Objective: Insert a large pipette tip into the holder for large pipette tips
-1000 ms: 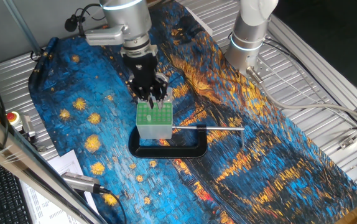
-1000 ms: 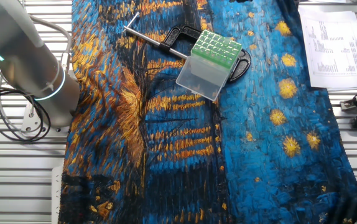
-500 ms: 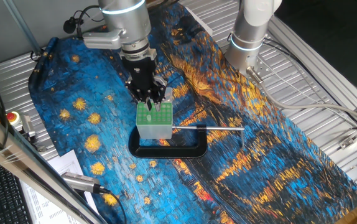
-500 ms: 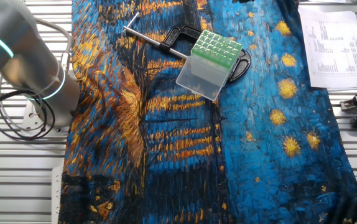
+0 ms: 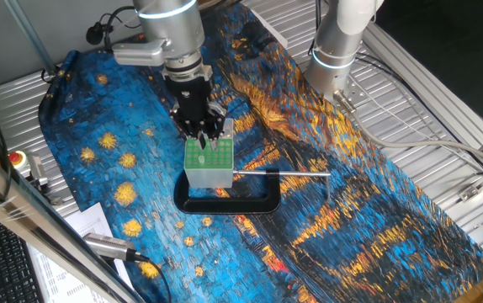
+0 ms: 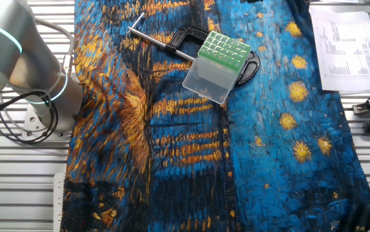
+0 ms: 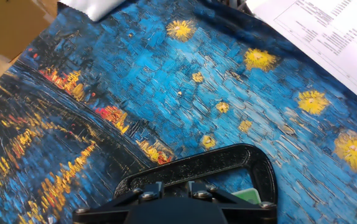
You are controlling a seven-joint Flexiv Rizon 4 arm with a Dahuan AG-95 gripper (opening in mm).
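Observation:
The holder for large pipette tips [image 5: 209,164] is a frosted box with a green holed top. It stands on the painted cloth inside a black C-clamp [image 5: 229,204]. It also shows in the other fixed view [image 6: 216,63]. My gripper [image 5: 202,135] hangs well above the holder, fingers close together. A thin whitish sliver, apparently the large pipette tip [image 5: 201,143], points down from them toward the green plate. In the hand view the gripper's dark body [image 7: 170,190], the clamp [image 7: 228,162] and a green corner [image 7: 248,196] show. The gripper is out of the other fixed view.
The clamp's metal rod [image 5: 282,173] sticks out to the right of the holder. A second arm [image 5: 338,42] stands at the back right on the metal table. Papers [image 6: 349,45] and a silver cylinder [image 5: 107,246] lie beside the cloth's edge.
My gripper has shifted very slightly back, well above the holder, then held still. The second arm has moved a little. The holder and clamp have not moved.

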